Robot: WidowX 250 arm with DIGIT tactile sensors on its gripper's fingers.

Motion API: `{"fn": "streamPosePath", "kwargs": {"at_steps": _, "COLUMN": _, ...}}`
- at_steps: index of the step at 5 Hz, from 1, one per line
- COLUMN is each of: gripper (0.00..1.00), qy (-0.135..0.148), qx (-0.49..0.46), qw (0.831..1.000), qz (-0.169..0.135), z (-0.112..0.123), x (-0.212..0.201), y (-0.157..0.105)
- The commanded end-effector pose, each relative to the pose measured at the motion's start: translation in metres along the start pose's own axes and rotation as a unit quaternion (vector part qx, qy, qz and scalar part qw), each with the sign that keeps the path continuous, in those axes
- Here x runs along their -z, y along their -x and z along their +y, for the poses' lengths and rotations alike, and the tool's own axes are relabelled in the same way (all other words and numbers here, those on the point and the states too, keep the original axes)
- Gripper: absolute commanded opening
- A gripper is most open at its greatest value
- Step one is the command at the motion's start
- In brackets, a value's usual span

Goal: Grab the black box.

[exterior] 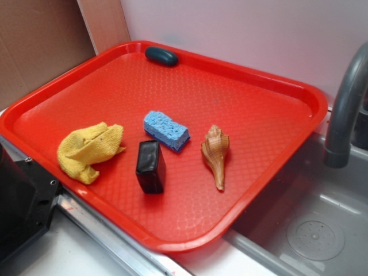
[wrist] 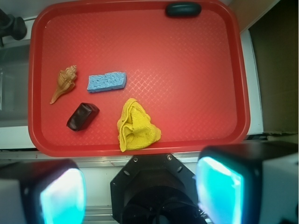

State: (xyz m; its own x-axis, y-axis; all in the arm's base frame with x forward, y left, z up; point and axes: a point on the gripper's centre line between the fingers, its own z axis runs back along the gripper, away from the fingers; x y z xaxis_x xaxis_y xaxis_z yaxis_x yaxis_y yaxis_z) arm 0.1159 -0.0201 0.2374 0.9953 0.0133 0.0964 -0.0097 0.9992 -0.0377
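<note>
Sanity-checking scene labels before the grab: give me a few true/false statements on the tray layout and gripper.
1. The black box lies on the red tray. True.
2. The gripper is shut on the black box. False: its fingers are spread apart and stay off the tray, at its near edge.
3. The blue sponge sits between the seashell and the yellow cloth. True.
4. The dark teal lump touches the black box. False: it rests on the tray's far rim, well apart.
5. The seashell is in the sink. False: it lies on the tray.
</note>
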Motion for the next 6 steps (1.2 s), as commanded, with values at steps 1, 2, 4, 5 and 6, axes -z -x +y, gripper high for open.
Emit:
{"fn": "streamPosePath", "kwargs": {"at_steps": 1, "gripper": 1.0, "qy": 0.0, "qx": 0.0, "qw": 1.0, "qz": 0.0, "z": 0.0, "x": 0.0, "y": 0.0}}
{"fn": "streamPosePath", "kwargs": {"at_steps": 2, "gripper": 1.0, "qy": -0.092, "qx": -0.114, "qw": 0.988, "qz": 0.044, "z": -0.039, "x": 0.03, "y": -0.023}}
{"fn": "streamPosePath", "kwargs": {"at_steps": 4, "gripper": 1.0, "qy": -0.114, "qx": -0.24, "qw": 0.964, "qz": -0.02, "z": -0.068, "x": 0.046, "y": -0.034}}
{"fn": "streamPosePath", "kwargs": {"at_steps": 5, "gripper": 1.0, "qy": -0.114, "qx": -0.24, "qw": 0.964, "qz": -0.02, "z": -0.068, "x": 0.046, "y": -0.034}}
{"fn": "streamPosePath", "kwargs": {"at_steps": 6, "gripper": 1.0, "qy": -0.114, "qx": -0.24, "qw": 0.964, "qz": -0.02, "z": -0.068, "x": 0.046, "y": -0.034}}
